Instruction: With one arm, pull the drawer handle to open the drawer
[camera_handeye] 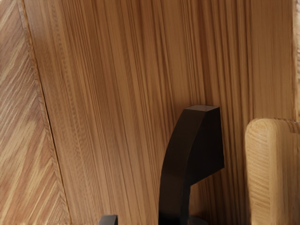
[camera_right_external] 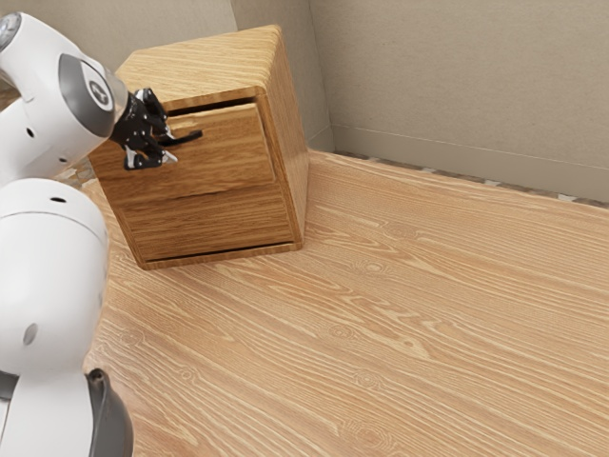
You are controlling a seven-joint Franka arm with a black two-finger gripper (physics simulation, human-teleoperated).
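- Gripper (camera_right_external: 160, 136) sat at the upper left of the exterior frame, right at the front of the top drawer.
- Couldn't tell whether it was spread or clamped; the black hand and the dark handle blurred into one shape there.
- Handle (camera_right_external: 187, 138) was a dark bar poking out of the hand toward the exterior view's right, against the drawer front.
- In the wrist view the handle (camera_handeye: 190, 159) read as a black curved bracket standing off the wood panel, close under the hand.
- A paler, round-cornered wood edge (camera_handeye: 272, 173) sat just beside the handle; couldn't tell what part it was.
- Top drawer (camera_right_external: 224, 148) was partly open, its front standing proud of the cabinet face with a dark gap along its top edge.
- Lower drawer (camera_right_external: 209, 221) sat flush and shut, directly under it.
- Cabinet (camera_right_external: 285, 105) stood upright in the upper left of the frame, its back near the wall corner.
- White arm (camera_right_external: 52, 105) came in along the left edge, with a big link filling the lower left.
- Wood-grain surface (camera_right_external: 409, 314) carried the cabinet and ran across the centre and right of the frame.
- Beige walls (camera_right_external: 457, 67) ran across the top.
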